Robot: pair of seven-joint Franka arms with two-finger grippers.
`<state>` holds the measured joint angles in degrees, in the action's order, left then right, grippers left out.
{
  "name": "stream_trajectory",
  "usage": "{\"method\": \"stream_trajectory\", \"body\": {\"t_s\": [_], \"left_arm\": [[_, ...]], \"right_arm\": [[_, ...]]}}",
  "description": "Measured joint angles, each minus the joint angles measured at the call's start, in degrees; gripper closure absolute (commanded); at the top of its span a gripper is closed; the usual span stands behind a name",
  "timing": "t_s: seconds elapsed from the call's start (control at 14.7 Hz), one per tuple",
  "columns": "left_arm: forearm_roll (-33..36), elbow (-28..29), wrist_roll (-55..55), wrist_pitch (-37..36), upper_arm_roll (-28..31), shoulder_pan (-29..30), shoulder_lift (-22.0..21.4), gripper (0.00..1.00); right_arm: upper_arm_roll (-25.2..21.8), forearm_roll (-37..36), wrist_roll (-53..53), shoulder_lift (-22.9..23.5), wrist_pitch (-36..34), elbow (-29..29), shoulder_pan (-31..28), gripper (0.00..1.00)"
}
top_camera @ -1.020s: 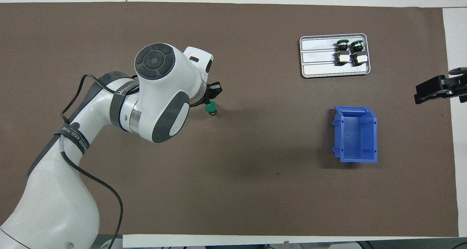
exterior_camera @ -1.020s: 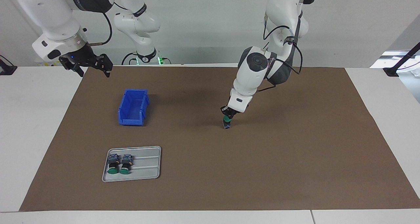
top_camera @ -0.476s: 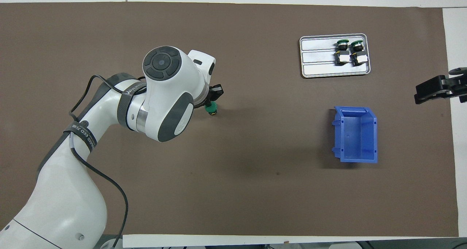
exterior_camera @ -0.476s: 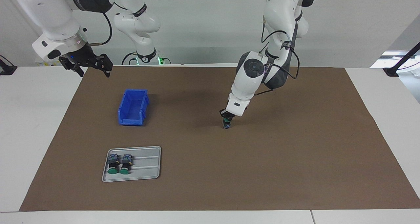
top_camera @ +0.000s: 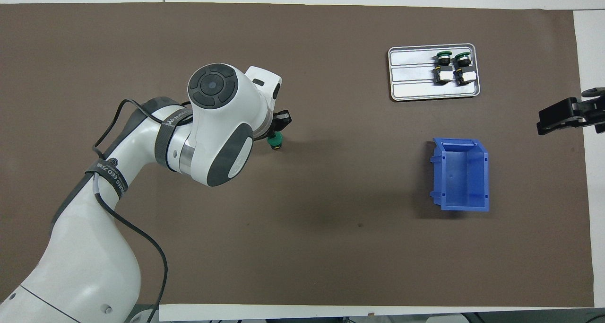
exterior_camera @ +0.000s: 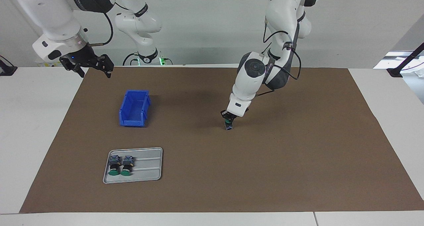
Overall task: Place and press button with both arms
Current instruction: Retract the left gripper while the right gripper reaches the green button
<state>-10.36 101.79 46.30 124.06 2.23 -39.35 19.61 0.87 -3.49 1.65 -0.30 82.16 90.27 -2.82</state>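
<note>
Brown matte mat [exterior_camera: 298,173] covers most of the white table [exterior_camera: 29,126]; flat, paper-like surface.

Left end effector [exterior_camera: 228,120] is down at mid-mat, fingertips closed together and pressing on the green cap of the button [exterior_camera: 228,125]. The button stands upright on the mat, blocky blue-grey body below, round green cap on top [top_camera: 274,141]. Whether the fingertips pinch the cap or only bear on it cannot be told. The left arm [exterior_camera: 255,77] is glossy white shell with dark grey round joint covers and a looped black cable.

Right end effector [exterior_camera: 94,65] hangs in the air over the mat's edge at the right arm's end of the table, black fingers spread apart, nothing between them. That arm waits.

Blue plastic bin [exterior_camera: 134,107], open-topped, rectangular with a sloped lip, sits on the mat toward the right arm's end. Farther from the robots than the bin lies a shallow grey metal tray [exterior_camera: 149,166] with rounded corners and ribbed floor. Two more buttons [exterior_camera: 120,165] lie on their sides in it, side by side with a small gap between them, green caps pointing away from the robots, at the tray end toward the right arm's side.
</note>
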Motion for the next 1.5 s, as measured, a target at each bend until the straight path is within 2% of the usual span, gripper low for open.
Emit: {"method": "stream_trajectory", "body": {"t_s": [0.48,0.75,0.82,0.88,0.95,1.22,1.36,1.5], "left_arm": [[0.09,0.65,-0.14,0.5,0.11,0.0,-0.11,0.96],[0.08,-0.02,-0.14,-2.62,0.43,0.04,-2.45,0.88],[0.08,-0.58,-0.13,-3.76,0.62,0.16,-3.23,0.78],[0.08,-1.15,-0.1,-4.58,0.78,0.74,-4.11,0.62],[0.08,-1.52,-0.1,-5.48,0.91,1.7,-5.0,0.51],[0.15,-1.81,-1.75,-9.13,1.39,7.91,-7.71,0.03],[1.93,-1.81,-4.27,-9.6,1.63,11.44,-8.35,0.0],[4.23,-1.85,-8.63,-12.18,1.75,14.8,-9.22,0.0]], "right_arm": [[0.0,0.0,0.0,0.0,0.0,0.0,0.0,0.01],[-0.02,0.0,0.0,0.0,0.0,0.0,-0.06,0.01],[-0.07,0.0,0.0,0.0,0.0,0.0,-0.11,0.01],[-0.1,0.0,0.0,0.0,0.0,0.0,-0.12,0.01],[-0.09,0.07,0.0,0.0,0.0,0.0,-0.04,0.01],[2.15,3.41,-0.06,-0.01,0.2,-0.32,0.5,0.01],[6.08,4.49,-2.92,0.05,2.03,-0.44,0.74,0.01],[13.22,4.98,-10.92,0.72,4.97,-0.59,1.06,0.01]]}}
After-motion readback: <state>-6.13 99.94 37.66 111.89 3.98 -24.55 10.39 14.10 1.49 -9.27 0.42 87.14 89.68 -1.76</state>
